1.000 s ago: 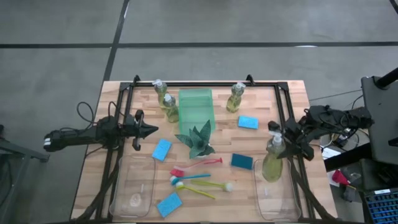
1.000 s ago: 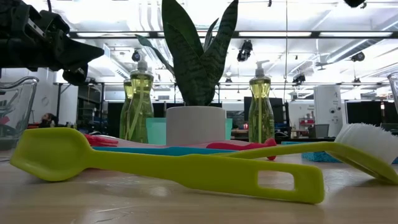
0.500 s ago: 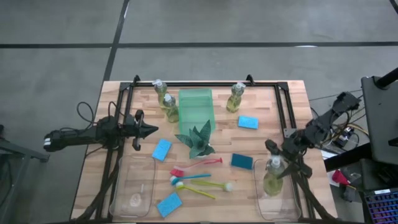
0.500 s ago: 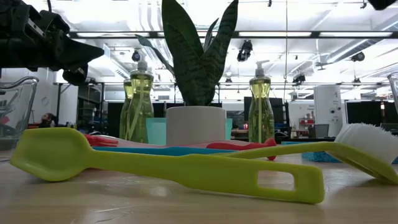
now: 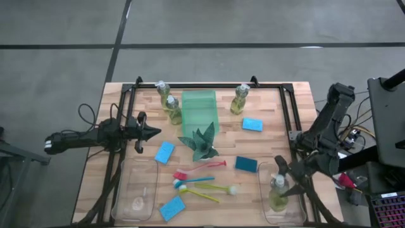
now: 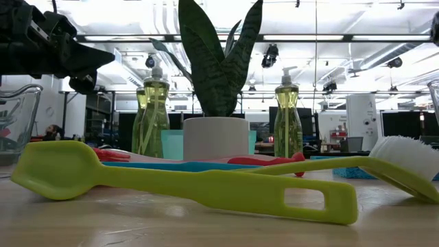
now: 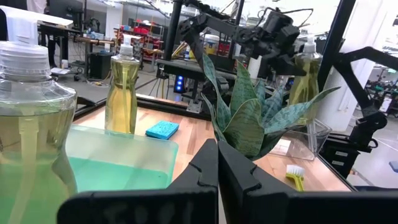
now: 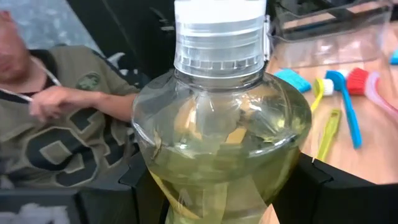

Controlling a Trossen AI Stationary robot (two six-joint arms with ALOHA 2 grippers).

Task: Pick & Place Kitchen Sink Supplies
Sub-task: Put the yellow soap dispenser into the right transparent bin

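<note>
At lower right, a soap bottle [image 5: 277, 192] is gripped by the right gripper [image 5: 282, 179] over a clear bin [image 5: 266, 212]; release is judged next. The left gripper [image 5: 152, 133] is closed, idle.

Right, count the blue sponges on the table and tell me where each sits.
4. One sponge right of the green tray, one left of the plant, one right of the brushes, one at the near edge. None seem hidden.

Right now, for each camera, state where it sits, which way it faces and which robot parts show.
High: overhead, looking down; both arms, right gripper holding a soap bottle over the right bin.
Low: table height, looking across the yellow brush; left gripper at upper left.
Left wrist: faces the plant; own shut fingers.
Right wrist: faces the held bottle; own fingers.
Shared: high and left wrist both show the plant.
</note>
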